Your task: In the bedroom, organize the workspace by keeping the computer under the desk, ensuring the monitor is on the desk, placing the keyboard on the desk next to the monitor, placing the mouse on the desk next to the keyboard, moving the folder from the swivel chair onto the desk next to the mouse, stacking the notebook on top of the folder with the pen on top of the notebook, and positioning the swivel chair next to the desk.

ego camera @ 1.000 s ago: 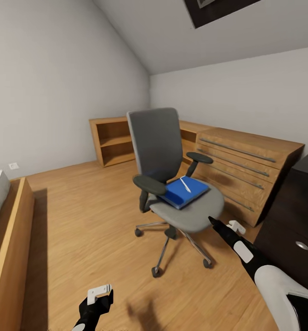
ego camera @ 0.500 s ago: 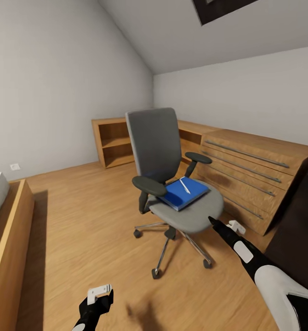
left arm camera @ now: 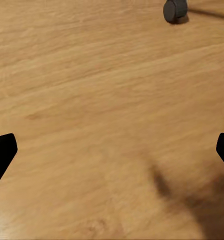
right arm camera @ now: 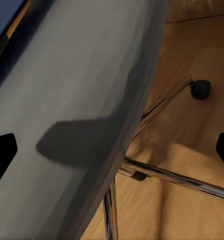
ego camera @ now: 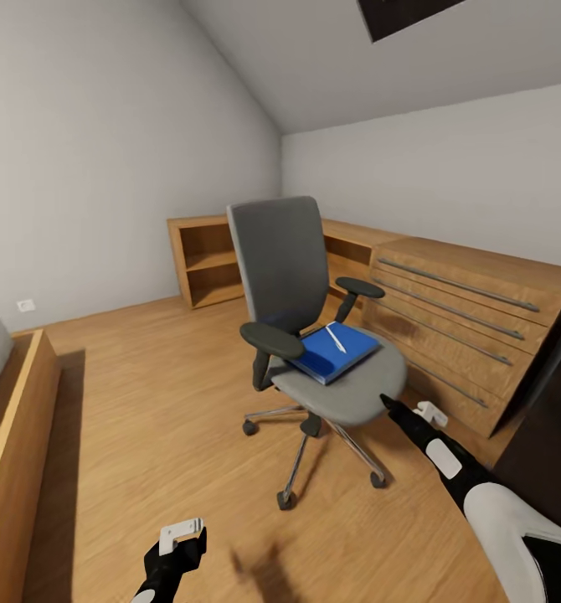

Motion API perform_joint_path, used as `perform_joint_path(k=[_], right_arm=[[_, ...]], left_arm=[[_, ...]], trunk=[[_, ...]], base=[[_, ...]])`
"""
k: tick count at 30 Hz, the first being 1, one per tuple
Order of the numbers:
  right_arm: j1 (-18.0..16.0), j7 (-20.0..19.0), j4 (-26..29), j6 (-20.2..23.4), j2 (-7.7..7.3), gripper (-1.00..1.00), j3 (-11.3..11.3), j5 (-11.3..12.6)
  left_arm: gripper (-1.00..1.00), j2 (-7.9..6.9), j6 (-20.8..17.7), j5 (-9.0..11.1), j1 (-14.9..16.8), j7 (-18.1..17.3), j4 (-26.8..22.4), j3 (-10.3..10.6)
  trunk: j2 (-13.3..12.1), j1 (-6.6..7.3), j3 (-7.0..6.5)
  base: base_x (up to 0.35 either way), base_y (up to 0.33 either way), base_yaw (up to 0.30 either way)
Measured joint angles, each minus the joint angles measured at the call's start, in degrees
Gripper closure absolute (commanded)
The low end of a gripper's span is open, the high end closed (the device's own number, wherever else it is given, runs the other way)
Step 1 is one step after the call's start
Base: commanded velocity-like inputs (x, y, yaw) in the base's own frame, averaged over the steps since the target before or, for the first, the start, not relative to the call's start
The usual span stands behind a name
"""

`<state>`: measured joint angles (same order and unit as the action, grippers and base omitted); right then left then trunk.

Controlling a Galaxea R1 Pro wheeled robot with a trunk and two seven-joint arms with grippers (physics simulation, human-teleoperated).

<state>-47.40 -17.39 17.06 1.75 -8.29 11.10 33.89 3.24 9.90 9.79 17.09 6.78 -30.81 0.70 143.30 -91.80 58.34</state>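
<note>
The swivel chair (ego camera: 280, 251) stands mid-floor, grey seat and back, black armrests, chrome star base. On its seat lies the blue folder (ego camera: 324, 353) with the white pen (ego camera: 337, 337) on top. My right gripper (ego camera: 391, 405) is open, just above the seat's front edge. The right wrist view looks down on the seat's top (right arm camera: 76, 100), with a blue corner of the folder (right arm camera: 2, 15) and the chrome legs (right arm camera: 167, 175). My left gripper (ego camera: 182, 536) hangs low over the floor, open and holding nothing; a chair castor (left arm camera: 174, 10) shows beyond it.
A light wooden drawer chest (ego camera: 456, 318) and open shelf unit (ego camera: 207, 260) line the far walls. A dark cabinet (ego camera: 548, 435) stands at the right edge. A wooden bed frame (ego camera: 12, 435) runs along the left. Open wood floor (ego camera: 146, 402) lies left of the chair.
The whole view has shifted a little, so the dark cabinet slides further off the right edge. Both arms and the chair hold their places.
</note>
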Motion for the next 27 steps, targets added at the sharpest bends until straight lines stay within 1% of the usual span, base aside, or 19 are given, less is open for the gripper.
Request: perform_joint_path(k=[7, 12, 16, 22, 27], right_arm=[[0.0, 0.0, 0.0, 0.0, 0.02, -1.0, -0.2, 0.0], [0.0, -0.1, 0.0, 0.0, 0.01, -1.0, -0.1, 0.0], [0.0, 0.0, -0.2, -0.1, -0.05, -1.0, -0.7, -0.3], [0.1, 0.0, -0.2, -0.4, -0.06, -1.0, -0.7, -0.4], [0.1, 0.1, -0.4, -2.0, 0.0, -1.0, -0.7, -0.6]], left_arm=[[-1.0, 0.0, 0.0, 0.0, 0.0, 0.0, 0.0, 0.0], [-1.0, 0.01, 0.0, 0.0, 0.0, 0.0, 0.0, 0.0], [-1.0, 0.01, 0.0, 0.0, 0.0, 0.0, 0.0, 0.0], [-1.0, 0.01, 0.0, 0.0, 0.0, 0.0, 0.0, 0.0], [-1.0, 0.01, 0.0, 0.0, 0.0, 0.0, 0.0, 0.0]], trunk=[[0.0, 0.0, 0.0], [0.0, -0.01, 0.0], [0.0, -0.04, 0.01], [0.0, -0.05, 0.01], [0.0, -0.04, 0.01]], base=[[0.002, 0.0, 0.176], [-0.026, 0.0, 0.036], [-0.238, 0.0, 0.005], [-0.308, 0.0, 0.001], [-0.283, 0.0, 0.0]])
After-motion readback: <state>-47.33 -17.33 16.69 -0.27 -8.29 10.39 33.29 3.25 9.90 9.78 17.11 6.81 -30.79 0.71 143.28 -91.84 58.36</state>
